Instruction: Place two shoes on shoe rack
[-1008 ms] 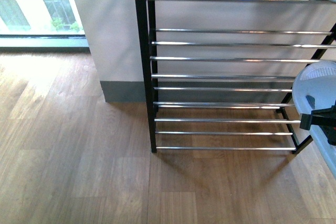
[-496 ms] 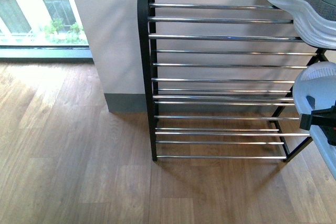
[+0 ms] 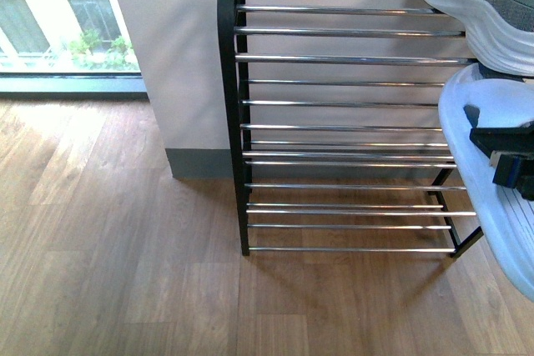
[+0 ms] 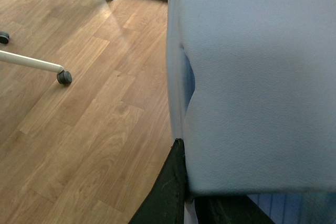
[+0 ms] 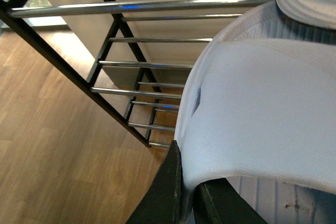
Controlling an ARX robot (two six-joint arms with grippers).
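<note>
The right gripper (image 3: 509, 160) is clenching a pale blue foam slide (image 3: 492, 198) at the right edge of the front view, the black jaws pinching the slide's strap. In the right wrist view the same slide (image 5: 262, 114) is filling most of the frame, its strap pinched between the dark fingers (image 5: 170, 192) at the bottom edge.

The shoe rack (image 3: 350, 122) is standing against the pale wall (image 3: 167, 47) — the slide is hanging just in front of its right end, level with the middle tiers. A grey knit sneaker (image 3: 480, 6) with a thick white sole is resting on the upper chrome bars, just above the slide.

The left gripper (image 4: 181, 198) is gripping another pale blue slide (image 4: 252, 77) by its strap — beneath it, wood floor (image 4: 79, 103) and a chair caster (image 4: 64, 77) are showing.
</note>
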